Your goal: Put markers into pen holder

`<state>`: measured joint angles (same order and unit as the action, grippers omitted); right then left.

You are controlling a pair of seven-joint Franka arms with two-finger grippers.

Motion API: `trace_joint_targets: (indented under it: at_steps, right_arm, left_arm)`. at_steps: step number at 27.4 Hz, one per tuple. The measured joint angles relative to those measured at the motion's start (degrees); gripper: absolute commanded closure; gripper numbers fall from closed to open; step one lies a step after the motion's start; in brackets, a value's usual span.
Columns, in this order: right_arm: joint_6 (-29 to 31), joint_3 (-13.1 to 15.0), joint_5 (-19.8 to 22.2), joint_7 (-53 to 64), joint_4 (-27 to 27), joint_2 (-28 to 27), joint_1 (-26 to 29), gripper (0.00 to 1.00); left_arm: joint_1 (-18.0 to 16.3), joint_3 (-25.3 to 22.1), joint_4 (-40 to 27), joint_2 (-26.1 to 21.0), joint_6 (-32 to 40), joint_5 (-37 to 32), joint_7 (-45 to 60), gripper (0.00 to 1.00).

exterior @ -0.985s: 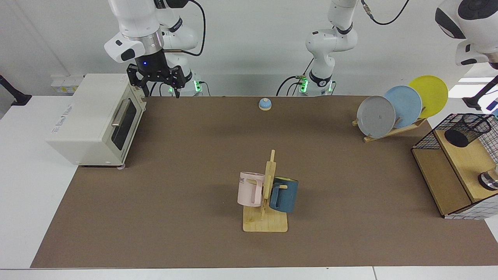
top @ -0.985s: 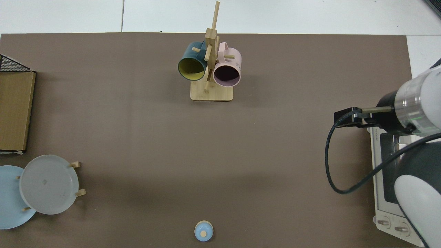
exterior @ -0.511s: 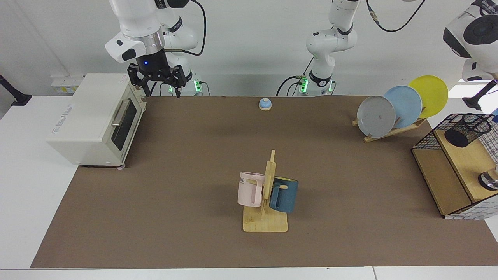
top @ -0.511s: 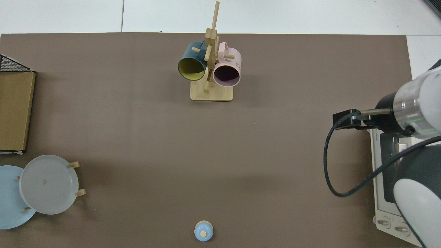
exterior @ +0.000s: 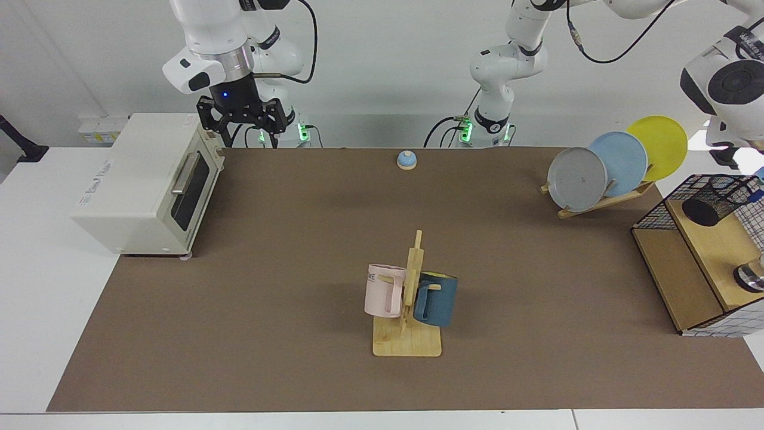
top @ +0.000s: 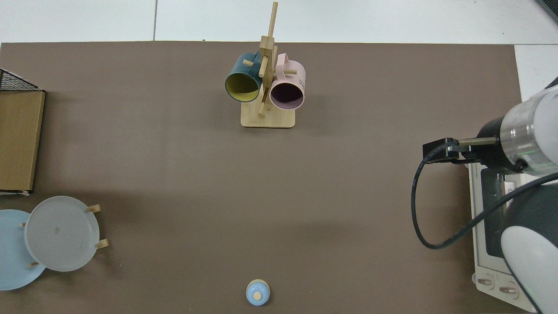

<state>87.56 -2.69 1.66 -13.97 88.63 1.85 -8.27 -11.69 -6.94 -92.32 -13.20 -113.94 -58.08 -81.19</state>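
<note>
Right end effector (exterior: 245,142): hangs above the oven's (exterior: 146,182) back corner, at the far edge of the tabletop (exterior: 298,239); fingers spread wide, pointing down, holding nothing; the arm waits; in the top view its wrist and cable show over the oven (top: 492,218), fingers hidden under the wrist.

Left end effector: not seen; the left arm (exterior: 725,83) reaches out past the edge of the facing view, above the rack (exterior: 686,263); state cannot be told.

Pen holder (exterior: 716,199): black mesh cup, on the rack's upper wooden shelf, tilted in the facing view, open mouth up; close under the left arm; a small blue and white piece shows at the frame edge just beside its rim, too little of it to say whether it is a marker.

Rack: wire grid and wood, at the tabletop's end; in the top view only its corner (top: 17,135) appears.

Plate stand (exterior: 603,200): grey, blue and yellow plates standing on edge, near the rack.

Mug tree (exterior: 412,298): wooden, mid tabletop toward the near side; pink mug (exterior: 385,289) and dark blue mug (exterior: 436,298) hung on either side.

Bell (exterior: 406,159): blue, at the far edge, between the arm bases.
</note>
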Motion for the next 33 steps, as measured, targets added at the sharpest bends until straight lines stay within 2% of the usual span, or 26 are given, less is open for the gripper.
trace_joint_targets:
  at_steps: [33]
  right_arm:
    - [0.00,0.00,0.00,0.00,0.00,0.00,0.01,0.00]
  left_arm:
    - [-0.79,-0.09,-1.27,-0.60,0.02,0.04,0.04,1.00]
